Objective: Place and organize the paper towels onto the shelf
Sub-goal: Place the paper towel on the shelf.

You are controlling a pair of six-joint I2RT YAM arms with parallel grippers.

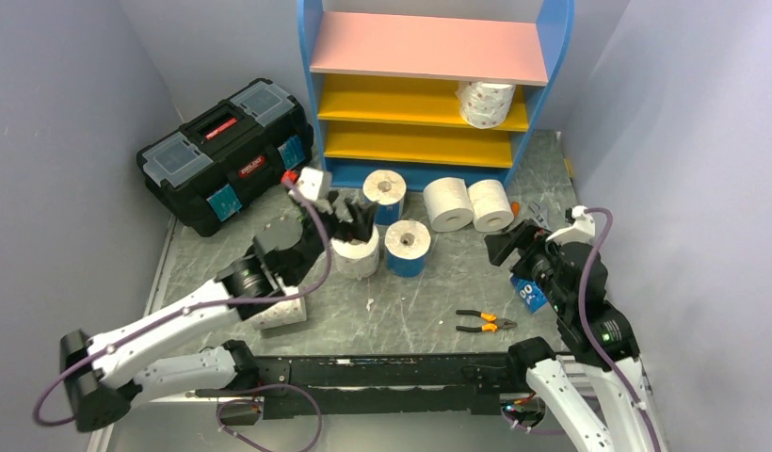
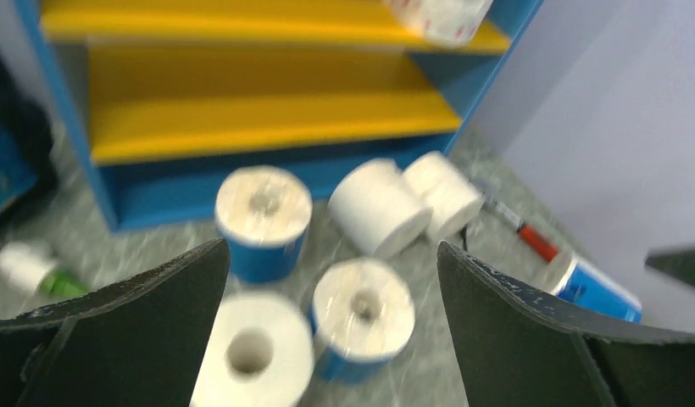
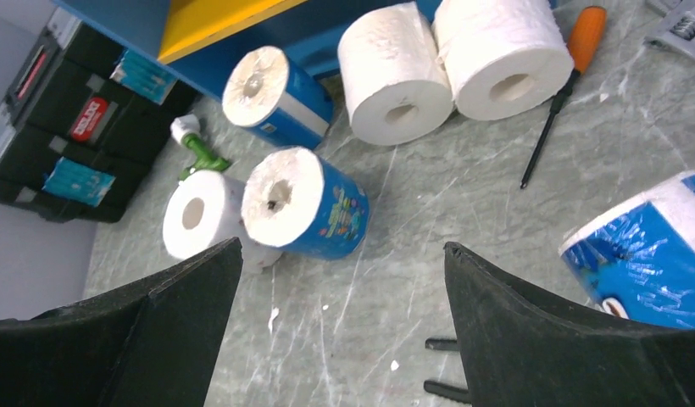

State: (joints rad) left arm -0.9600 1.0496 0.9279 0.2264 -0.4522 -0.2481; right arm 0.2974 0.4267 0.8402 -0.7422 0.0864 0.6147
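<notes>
Blue framing marks the shelf point(image 1: 309, 94), seen at the upper centre of the overhead view, with a pink top board and two yellow boards below it. One pink-dotted roll point(image 1: 486, 102) is set on the upper yellow board, at its right end.

The other paper towels are spread over the grey marbled counter point(image 1: 429, 301) in front of the shelf. A blue-wrapped roll point(image 1: 384, 193) is stood on end just before the shelf's base, and a second blue-wrapped roll point(image 1: 408, 247) is stood nearer the middle of the frame. To the right of them, two plain white rolls point(image 1: 448, 204) are laid on their sides, touching each other. An upright white roll point(image 1: 356, 254) is placed against the second blue-wrapped roll. A dotted roll point(image 1: 281, 313) is partly hidden under the left arm at lower left, and a third blue-wrapped roll point(image 1: 530, 294) is partly covered by the right arm at the right.

The left claw point(image 1: 357, 224) is held directly over the upright white roll, its fingers spread wide with nothing grasped; it is not touching the roll. The right claw point(image 1: 503, 247), right of centre, is likewise released and empty, and is pointed toward the rolls.

A black toolbox point(image 1: 227, 155) is seen at upper left, pliers point(image 1: 486, 323) at lower centre, an orange-handled screwdriver point(image 3: 586, 38) beside the white rolls, and a green-and-white bottle point(image 3: 196, 144) near the toolbox.
</notes>
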